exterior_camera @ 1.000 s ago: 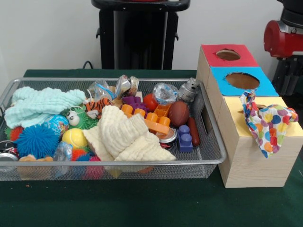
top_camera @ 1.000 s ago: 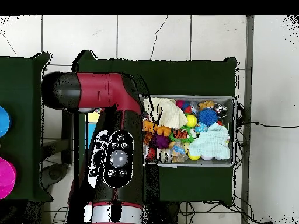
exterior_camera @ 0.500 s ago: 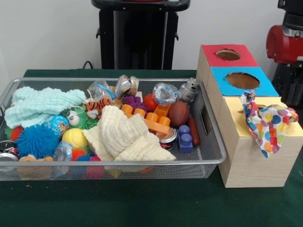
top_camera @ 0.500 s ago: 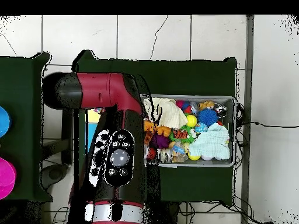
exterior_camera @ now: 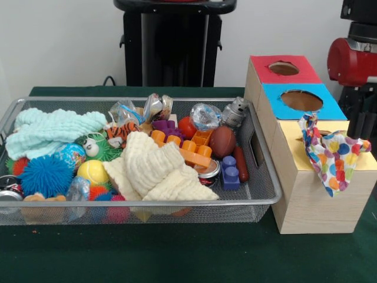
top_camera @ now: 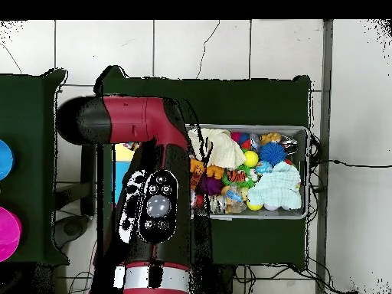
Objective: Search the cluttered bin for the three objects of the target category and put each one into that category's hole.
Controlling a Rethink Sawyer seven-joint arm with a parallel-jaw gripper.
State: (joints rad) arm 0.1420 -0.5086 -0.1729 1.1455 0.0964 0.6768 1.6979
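A wire mesh bin [exterior_camera: 177,203] holds a jumble of toys, with a cream cloth [exterior_camera: 156,171] in the middle and a mint cloth [exterior_camera: 53,130] at the back left. Beside it to the right stands a wooden box with a red hole [exterior_camera: 283,68], a blue hole [exterior_camera: 301,100] and a yellow section [exterior_camera: 288,132]. A polka-dot cloth [exterior_camera: 331,154] hangs out of the yellow section and down the box's side. A red arm link [exterior_camera: 351,62] and the black gripper below it show at the right edge. In the overhead view the arm [top_camera: 153,207] covers the box, and the gripper is hidden.
Among the bin's clutter are a blue spiky ball [exterior_camera: 46,175], a yellow ball [exterior_camera: 92,172], orange blocks [exterior_camera: 188,150], a brown football [exterior_camera: 222,141] and a tiger toy [exterior_camera: 122,132]. A blue disc [top_camera: 4,159] and a pink disc [top_camera: 8,233] lie at the overhead view's left edge.
The red arm link has shifted slightly at the right edge. The cloths and the toys in the bin have not moved.
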